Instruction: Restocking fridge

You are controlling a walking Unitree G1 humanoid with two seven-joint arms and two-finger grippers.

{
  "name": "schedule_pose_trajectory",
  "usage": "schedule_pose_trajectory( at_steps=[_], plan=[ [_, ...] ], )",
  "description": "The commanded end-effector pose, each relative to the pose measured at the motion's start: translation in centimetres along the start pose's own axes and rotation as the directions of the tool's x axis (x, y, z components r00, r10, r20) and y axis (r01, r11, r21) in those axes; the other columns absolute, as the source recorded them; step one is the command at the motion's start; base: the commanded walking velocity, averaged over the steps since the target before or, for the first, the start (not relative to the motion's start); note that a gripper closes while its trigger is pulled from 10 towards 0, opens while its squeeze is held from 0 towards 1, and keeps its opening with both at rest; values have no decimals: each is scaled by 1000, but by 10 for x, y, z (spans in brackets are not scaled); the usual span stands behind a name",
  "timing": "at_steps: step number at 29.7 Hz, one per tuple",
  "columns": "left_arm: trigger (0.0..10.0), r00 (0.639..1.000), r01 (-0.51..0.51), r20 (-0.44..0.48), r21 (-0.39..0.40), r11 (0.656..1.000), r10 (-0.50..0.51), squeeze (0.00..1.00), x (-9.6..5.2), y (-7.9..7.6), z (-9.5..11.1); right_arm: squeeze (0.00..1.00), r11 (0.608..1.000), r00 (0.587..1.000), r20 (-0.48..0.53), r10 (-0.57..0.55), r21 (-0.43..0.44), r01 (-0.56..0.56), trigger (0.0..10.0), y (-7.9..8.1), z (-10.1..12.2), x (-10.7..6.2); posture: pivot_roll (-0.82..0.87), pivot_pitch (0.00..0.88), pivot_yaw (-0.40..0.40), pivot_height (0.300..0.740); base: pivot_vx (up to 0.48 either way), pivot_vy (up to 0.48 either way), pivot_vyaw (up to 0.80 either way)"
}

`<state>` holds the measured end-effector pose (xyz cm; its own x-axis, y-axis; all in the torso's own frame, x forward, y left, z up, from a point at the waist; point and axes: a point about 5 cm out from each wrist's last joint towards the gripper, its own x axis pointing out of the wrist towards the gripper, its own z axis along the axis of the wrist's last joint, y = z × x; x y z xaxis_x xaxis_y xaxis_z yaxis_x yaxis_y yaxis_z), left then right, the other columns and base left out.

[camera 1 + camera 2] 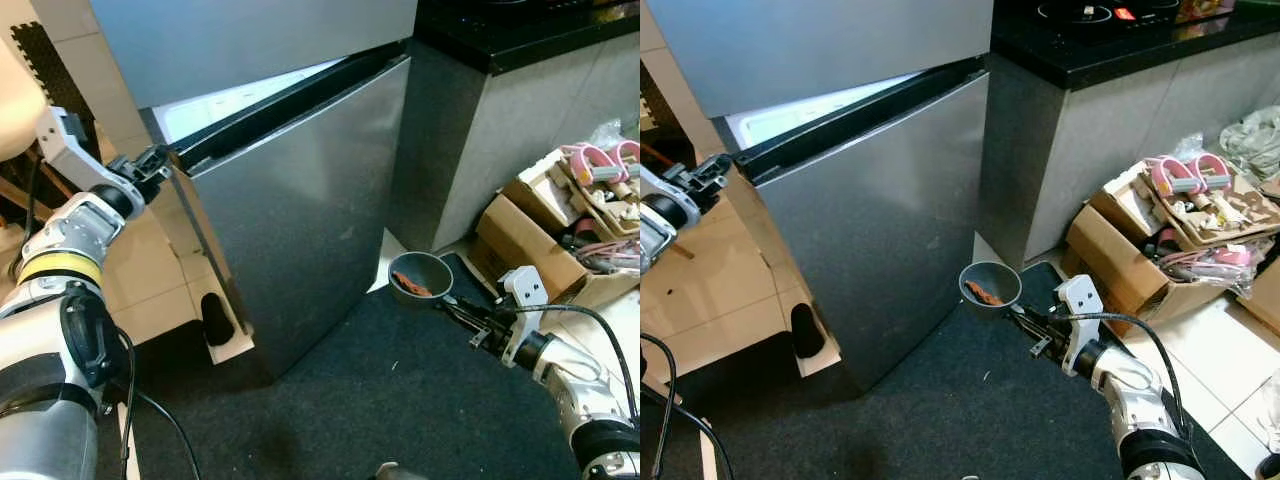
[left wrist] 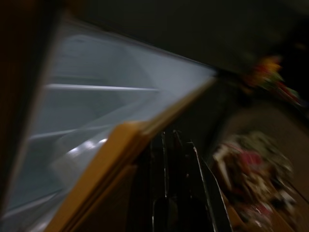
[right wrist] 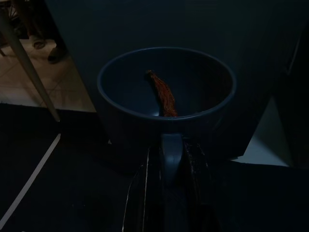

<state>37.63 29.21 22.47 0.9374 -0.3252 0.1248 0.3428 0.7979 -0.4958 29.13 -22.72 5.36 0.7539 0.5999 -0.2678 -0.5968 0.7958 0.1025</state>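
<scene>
The grey fridge's lower door (image 1: 300, 210) stands slightly ajar below the upper door (image 1: 250, 40), with a white strip of interior (image 1: 230, 100) showing in the gap. My left gripper (image 1: 155, 160) sits shut at the top left corner of that door, against its edge. In the blurred left wrist view the white shelves (image 2: 96, 111) lie beside the door's edge. Low in front of the fridge, my right gripper (image 1: 455, 305) is shut on the handle of a grey cup (image 1: 420, 277). A reddish-orange strip (image 3: 164, 96) lies inside the cup.
A grey counter cabinet (image 1: 480, 130) with a black top (image 1: 520, 35) stands right of the fridge. An open cardboard box (image 1: 540, 250) full of clutter sits on the floor at the right. A dark mat (image 1: 400, 400) covers the floor ahead; pale tiles (image 1: 160, 280) lie to the left.
</scene>
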Motion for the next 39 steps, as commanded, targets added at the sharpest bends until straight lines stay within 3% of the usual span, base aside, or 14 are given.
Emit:
schedule_pose_trajectory(
  at_steps=[1, 7, 9, 11, 15, 16, 19, 21, 22, 24, 28, 34, 36, 39],
  plan=[
    [10000, 998, 54, 19, 16, 998, -55, 0, 5, -7, -1, 0, 1000, 1000, 8, -1, -11, 1, 10000, -1, 4, 1, -104, 56, 36, 740, 0, 0, 0],
    [10000, 984, 130, 128, -72, 989, -120, 0, 2, -10, 15, 0, 1000, 1000, 8, 3, -11, -3, 10000, 0, 4, 2, -101, 54, 34, 740, 0, 0, 0],
    [10000, 949, 298, 129, -83, 951, -286, 0, 0, -20, 16, 0, 1000, 1000, 7, 3, -11, -3, 10000, -1, 4, 2, -99, 53, 33, 740, 0, 0, 0],
    [10000, 863, 503, 100, -82, 860, -495, 0, -3, -34, 12, 0, 1000, 1000, 5, 1, -13, -1, 10000, -2, 5, 2, -97, 53, 33, 740, 0, 0, 0],
    [10000, 816, 577, 94, -88, 812, -570, 0, -5, -40, 10, 0, 1000, 1000, 5, 1, -12, -1, 10000, -2, 5, 2, -94, 52, 32, 740, 0, 0, 0],
    [10000, 765, 644, 90, -71, 762, -638, 0, -7, -48, 8, 0, 1000, 1000, 5, 1, -12, -1, 10000, -2, 5, 3, -93, 51, 32, 740, 0, 0, 0],
    [10000, 749, 662, 88, -47, 748, -657, 0, -7, -51, 7, 0, 1000, 1000, 6, 2, -12, -2, 10000, -1, 5, 3, -93, 51, 32, 740, 0, 0, 0],
    [10000, 770, 634, 119, -32, 772, -627, 0, -5, -50, 12, 0, 1000, 1000, 6, 2, -12, -2, 10000, -1, 5, 3, -92, 51, 32, 740, 0, 0, 0],
    [10000, 821, 547, 194, 2, 837, -537, 0, 0, -47, 27, 0, 1000, 1000, 6, 2, -12, -2, 10000, -1, 5, 3, -92, 51, 32, 740, 0, 0, 0],
    [10000, 832, 522, 216, 10, 853, -512, 0, 0, -46, 32, 0, 1000, 1000, 5, 2, -13, -2, 10000, -1, 5, 3, -92, 51, 32, 740, 0, 0, 0],
    [10000, 910, 293, 280, 90, 952, -306, 0, -5, -29, 52, 0, 1000, 1000, 6, 2, -13, -1, 10000, -2, 5, 3, -97, 49, 31, 740, 0, 0, 0],
    [10000, 962, 60, 257, 128, 990, -92, 0, -16, -5, 51, 0, 1000, 1000, 5, 2, -14, -2, 10000, -1, 5, 3, -92, 55, 32, 740, 0, 0, 0],
    [10000, 965, -99, 251, 98, 990, 71, 0, -21, 12, 42, 0, 1000, 1000, 4, 4, -12, -3, 10000, -1, 4, 2, -92, 69, 30, 740, 0, 0, 0],
    [10000, 956, -192, 242, 95, 977, 165, 0, -26, 21, 35, 0, 1000, 1000, 2, 6, -11, -6, 10000, 0, 3, 1, -92, 81, 28, 740, 0, 0, 0]
  ],
)
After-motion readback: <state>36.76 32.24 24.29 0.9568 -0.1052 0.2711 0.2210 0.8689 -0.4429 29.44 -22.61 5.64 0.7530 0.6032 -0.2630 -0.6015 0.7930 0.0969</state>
